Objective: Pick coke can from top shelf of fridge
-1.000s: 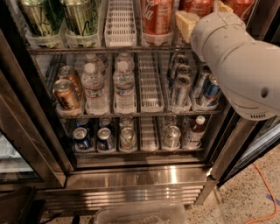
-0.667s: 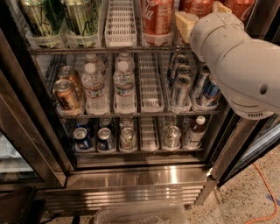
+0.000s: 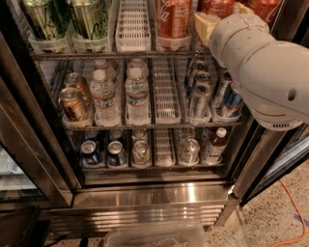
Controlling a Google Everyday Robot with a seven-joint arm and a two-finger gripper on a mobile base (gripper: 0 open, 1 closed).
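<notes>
The fridge [image 3: 145, 193] stands open in front of me. Its top shelf [image 3: 116, 54] runs along the top of the view, with white lane trays. A red coke can [image 3: 173, 17] stands in a lane right of the middle, its top cut off by the frame. More red cans [image 3: 219, 6] stand further right. Two green-gold cans [image 3: 89, 18] stand at the left. My gripper [image 3: 206, 26] shows as a tan part at the top shelf just right of the coke can, mostly hidden behind my white arm [image 3: 263, 72].
The middle shelf holds copper-brown cans [image 3: 72, 103], water bottles [image 3: 137, 94] and silver-blue cans [image 3: 200, 96]. The bottom shelf holds several cans [image 3: 116, 153] and a bottle [image 3: 215, 144]. The glass door [image 3: 19, 159] stands at the left. An orange cable [image 3: 292, 212] lies on the floor.
</notes>
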